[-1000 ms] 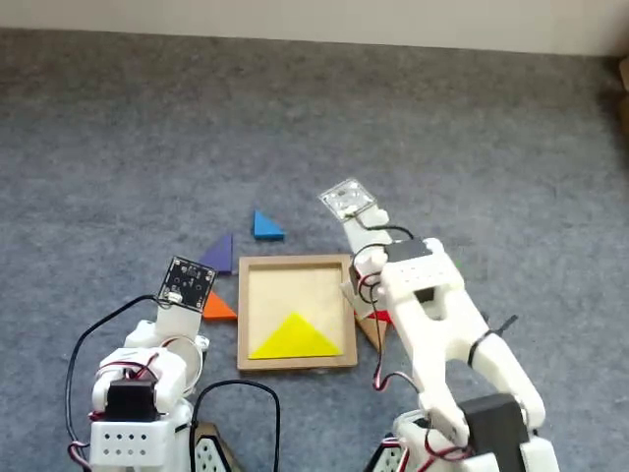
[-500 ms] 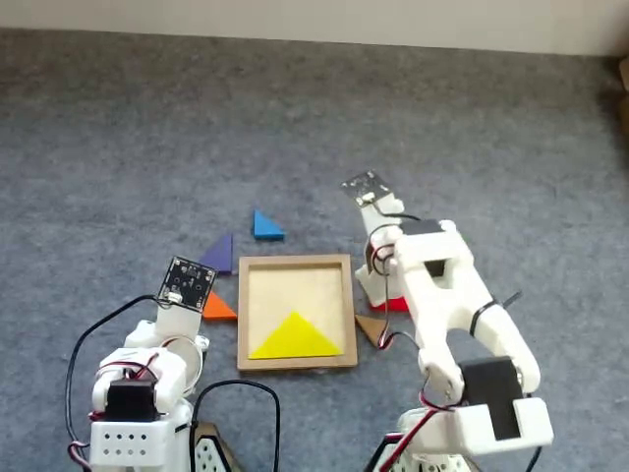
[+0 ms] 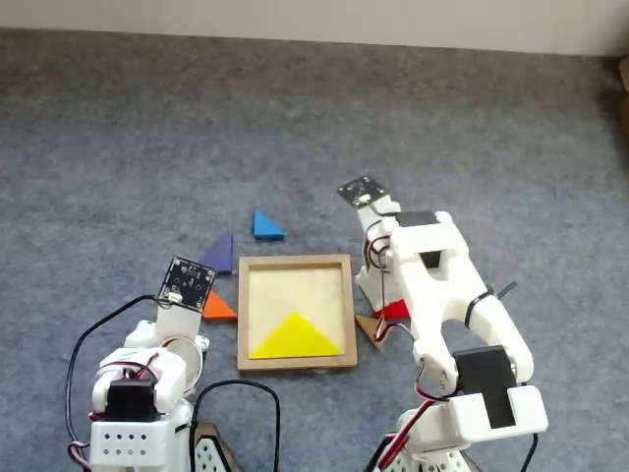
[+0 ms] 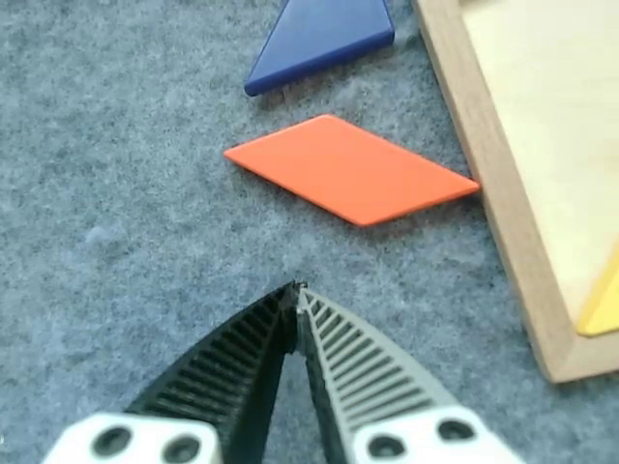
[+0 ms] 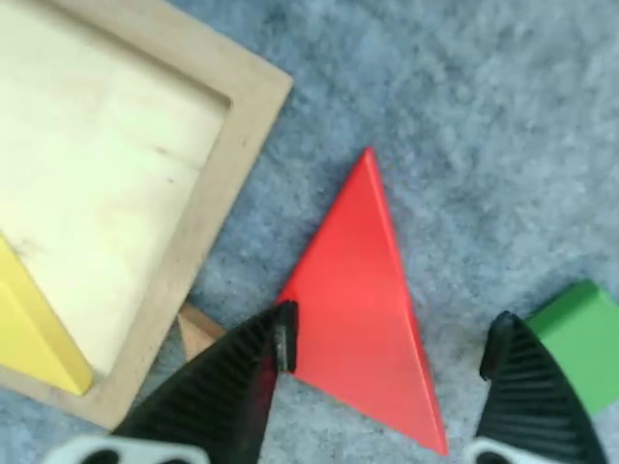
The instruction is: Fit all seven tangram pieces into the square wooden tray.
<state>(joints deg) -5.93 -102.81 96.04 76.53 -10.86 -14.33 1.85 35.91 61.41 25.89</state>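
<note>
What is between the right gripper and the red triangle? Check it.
Nothing visible. The open right gripper hangs just above the red triangle, with its fingers spread to either side. The green piece lies just outside one finger.

The tray (image 3: 295, 264) is pale wood with a darker tan frame, and the triangle (image 3: 295, 336) in it is yellow. On the mottled grey carpet (image 3: 147, 128) are an orange parallelogram (image 4: 353, 169), a dark blue piece (image 4: 324, 34), a bright blue triangle (image 3: 266, 226), a red triangle (image 5: 363, 300), a green piece (image 5: 583, 333) and a brown wooden triangle (image 3: 369, 327). The left gripper (image 4: 296, 290) and right gripper (image 5: 387, 343) have black ribbed fingers on white bodies
</note>
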